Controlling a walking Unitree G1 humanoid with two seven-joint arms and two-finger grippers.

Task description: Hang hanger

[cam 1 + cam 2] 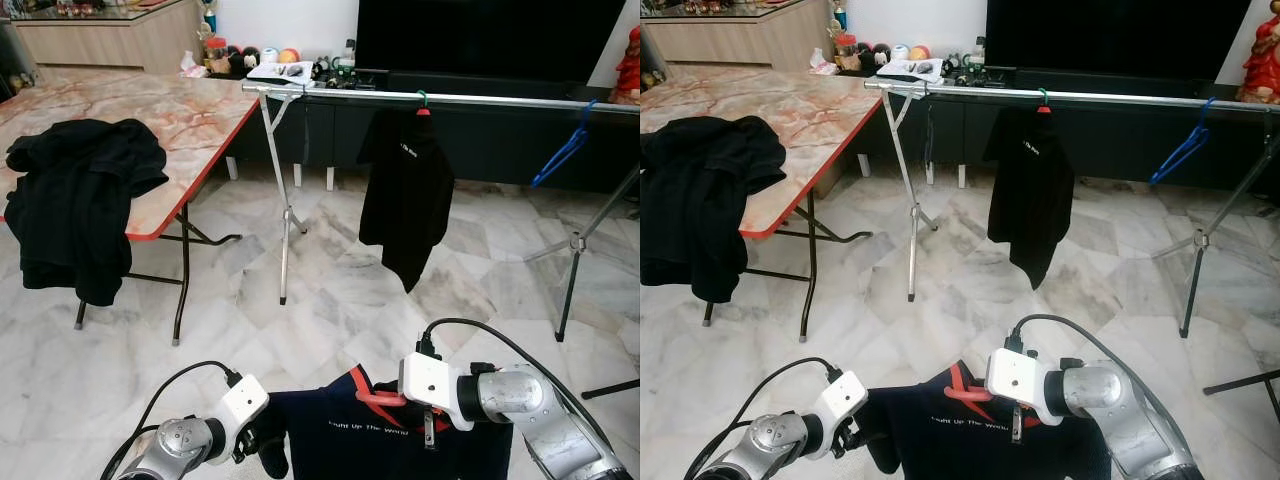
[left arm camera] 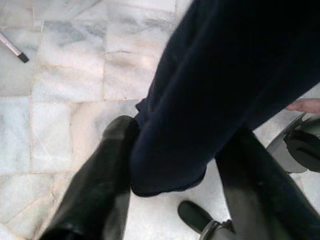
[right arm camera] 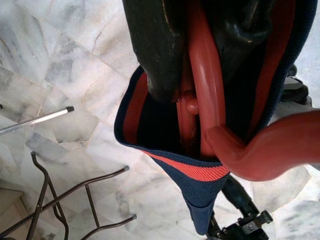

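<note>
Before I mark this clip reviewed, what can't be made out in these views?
- Navy shirt: its lower part is cut off by the bottom edge of both eye views.
- Red hanger: its arms are hidden inside the shirt; the right gripper's fingers cover part of the neck.
- Items behind the metal rail: too small to identify.
- Left gripper: the sleeve hides how its fingers meet.

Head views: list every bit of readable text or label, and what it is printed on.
"Light Up The World": white print across the navy shirt, just beside the right gripper.
Small white mark on the black shirt on the rail: too small to read.
Nothing else legible.
</note>
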